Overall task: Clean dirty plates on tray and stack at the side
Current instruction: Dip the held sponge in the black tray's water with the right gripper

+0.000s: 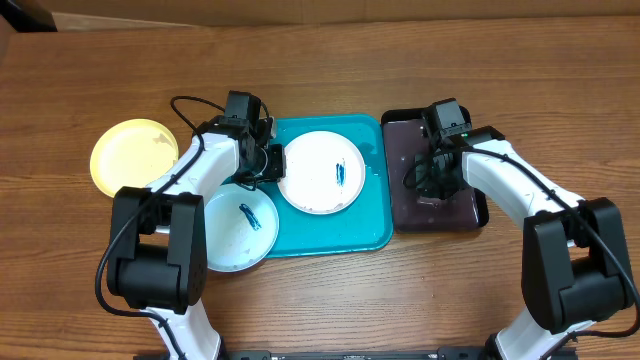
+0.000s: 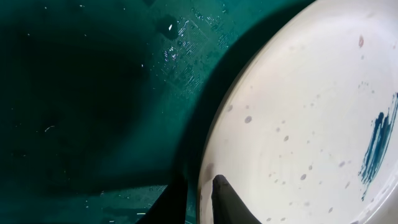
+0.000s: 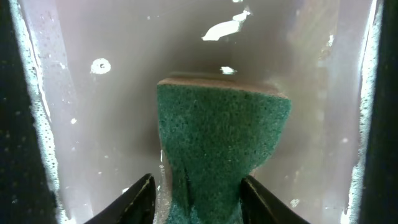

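Note:
The white plate lies on the turquoise tray with a blue-green smear at its right; it also shows in the left wrist view. My left gripper is at the plate's left rim. In the left wrist view the fingers straddle that rim, one on the plate and one outside, not yet shut on it. The pale blue plate, smeared, overlaps the tray's front-left corner. The yellow-green plate lies on the table at far left. My right gripper is closing on a green sponge.
The black tray with a purple inside stands right of the turquoise tray, and my right gripper is down in it. Its wet floor shows foam and droplets. The turquoise tray's floor is wet by the white plate.

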Robot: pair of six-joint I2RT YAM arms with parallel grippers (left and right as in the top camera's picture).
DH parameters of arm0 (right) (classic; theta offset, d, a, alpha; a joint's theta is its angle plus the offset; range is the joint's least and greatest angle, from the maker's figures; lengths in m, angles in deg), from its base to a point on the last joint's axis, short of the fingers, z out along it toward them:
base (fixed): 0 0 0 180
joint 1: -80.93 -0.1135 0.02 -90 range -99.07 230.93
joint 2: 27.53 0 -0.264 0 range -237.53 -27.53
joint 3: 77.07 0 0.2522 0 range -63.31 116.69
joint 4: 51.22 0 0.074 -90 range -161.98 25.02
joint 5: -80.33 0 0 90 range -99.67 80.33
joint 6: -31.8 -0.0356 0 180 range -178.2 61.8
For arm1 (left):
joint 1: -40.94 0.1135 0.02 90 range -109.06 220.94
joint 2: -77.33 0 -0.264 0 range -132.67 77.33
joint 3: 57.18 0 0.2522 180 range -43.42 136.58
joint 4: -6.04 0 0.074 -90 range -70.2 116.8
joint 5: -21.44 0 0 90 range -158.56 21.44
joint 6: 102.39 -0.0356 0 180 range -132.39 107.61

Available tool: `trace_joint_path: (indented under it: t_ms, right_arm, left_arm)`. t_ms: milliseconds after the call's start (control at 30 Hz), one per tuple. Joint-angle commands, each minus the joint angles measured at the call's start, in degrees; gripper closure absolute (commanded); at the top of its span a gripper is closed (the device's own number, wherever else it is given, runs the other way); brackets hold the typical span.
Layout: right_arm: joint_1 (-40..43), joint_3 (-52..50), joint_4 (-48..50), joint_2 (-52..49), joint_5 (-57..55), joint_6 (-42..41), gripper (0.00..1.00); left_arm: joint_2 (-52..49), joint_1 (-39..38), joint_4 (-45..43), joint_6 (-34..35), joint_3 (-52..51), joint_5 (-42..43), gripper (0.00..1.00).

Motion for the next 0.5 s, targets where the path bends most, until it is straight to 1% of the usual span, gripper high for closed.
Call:
trace_joint_path:
  t_ms: [0, 133, 333, 467]
  right_arm:
    - [-0.3, 1.4, 0.2, -0.1, -1.0, -0.1, 0.63]
    - [-0.3, 1.4, 0.0, -0.1, -1.0, -0.1, 0.64]
    - [-0.3, 0.2, 0.5, -0.1, -1.0, -0.1, 0.59]
    - [-0.3, -1.7, 2.3, -0.1, -1.0, -0.1, 0.59]
  left_arm:
    - [-0.2, -0.1, 0.0, 0.8, -0.6, 0.1, 0.83]
    - [-0.2, -0.1, 0.0, 0.8, -0.6, 0.1, 0.83]
    - [-0.2, -0.1, 0.0, 0.8, -0.6, 0.1, 0.82]
    - [-0.2, -0.1, 0.0, 0.8, -0.6, 0.1, 0.82]
